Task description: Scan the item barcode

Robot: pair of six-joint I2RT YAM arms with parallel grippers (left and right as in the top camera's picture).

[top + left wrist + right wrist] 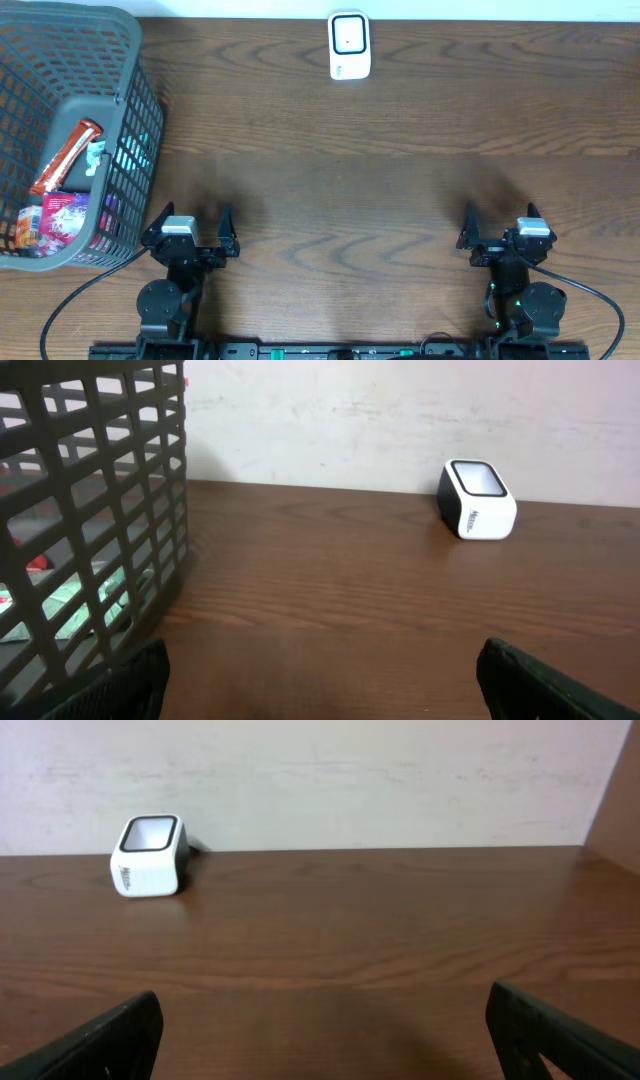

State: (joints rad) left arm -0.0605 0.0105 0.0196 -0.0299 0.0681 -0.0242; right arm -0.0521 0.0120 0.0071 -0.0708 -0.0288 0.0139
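The white barcode scanner stands at the table's far edge, near the middle; it also shows in the left wrist view and the right wrist view. Packaged items lie in the grey basket at the far left: an orange-red snack bar, a pink packet and a green packet. My left gripper stands open at the near edge, just right of the basket, holding nothing. On the near right my right gripper is open too and empty.
The basket's mesh wall rises close to the left gripper's left side. A pale wall runs behind the table's far edge. Cables trail from both arm bases along the near edge.
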